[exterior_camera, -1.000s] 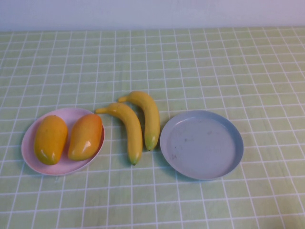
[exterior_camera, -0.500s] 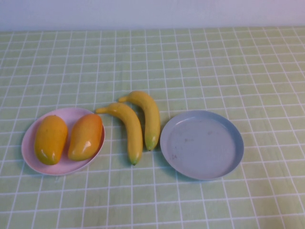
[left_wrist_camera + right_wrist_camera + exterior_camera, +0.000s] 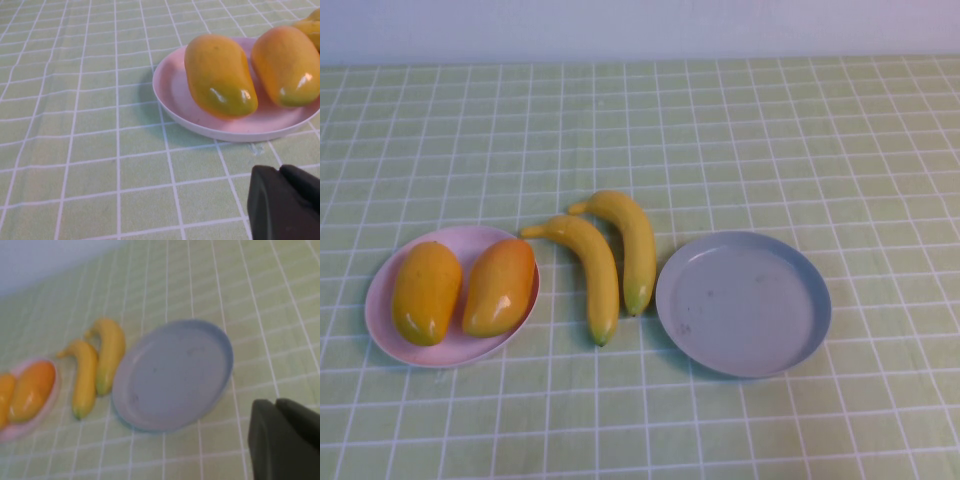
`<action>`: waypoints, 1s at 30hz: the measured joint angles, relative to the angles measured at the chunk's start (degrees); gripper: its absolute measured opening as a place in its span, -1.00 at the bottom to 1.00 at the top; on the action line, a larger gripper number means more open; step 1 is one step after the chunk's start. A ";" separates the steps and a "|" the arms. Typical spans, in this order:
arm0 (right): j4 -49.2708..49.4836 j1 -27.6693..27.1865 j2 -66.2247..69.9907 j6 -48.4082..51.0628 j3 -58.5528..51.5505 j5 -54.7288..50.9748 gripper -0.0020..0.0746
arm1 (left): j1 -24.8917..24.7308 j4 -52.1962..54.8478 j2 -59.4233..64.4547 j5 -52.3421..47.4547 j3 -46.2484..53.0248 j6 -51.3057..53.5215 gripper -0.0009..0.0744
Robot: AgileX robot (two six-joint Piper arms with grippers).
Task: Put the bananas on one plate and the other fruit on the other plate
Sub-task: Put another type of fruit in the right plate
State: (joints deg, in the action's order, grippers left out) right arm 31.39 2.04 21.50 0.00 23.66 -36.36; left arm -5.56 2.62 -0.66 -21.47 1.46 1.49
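1. Two mango-like fruits lie side by side on the pink plate at the left of the tabletop: the yellower fruit to the left, the orange-blushed fruit to its right, close together.
2. Two bananas on the checked green cloth between the plates: left banana just beside the pink plate's rim, right banana near the grey-blue plate; they lie close alongside each other.
3. Grey-blue plate holds nothing, right of the bananas.
4. Left end effector: only a dark part shows in the left wrist view, near the pink plate; it is closed, holding nothing.
5. Right end effector: dark part by the grey-blue plate in the right wrist view; it is closed, holding nothing.
6. Neither arm shows in the high view; nothing covers the fruit.
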 joint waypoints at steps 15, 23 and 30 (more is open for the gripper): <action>-5.52 3.16 37.49 9.67 22.93 -16.31 -0.99 | 0.00 0.10 0.00 -0.09 0.00 0.00 -0.99; -8.66 20.44 57.49 10.06 36.29 -13.61 -0.99 | 0.00 0.10 0.00 -0.09 0.00 0.00 -0.99; -13.01 28.44 75.45 10.25 56.09 -15.20 -0.89 | 0.00 0.10 0.00 -0.09 0.00 0.00 -0.99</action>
State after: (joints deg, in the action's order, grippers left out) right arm 18.39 30.48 96.95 10.25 79.75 -51.56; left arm -5.56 2.72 -0.66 -21.57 1.46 1.49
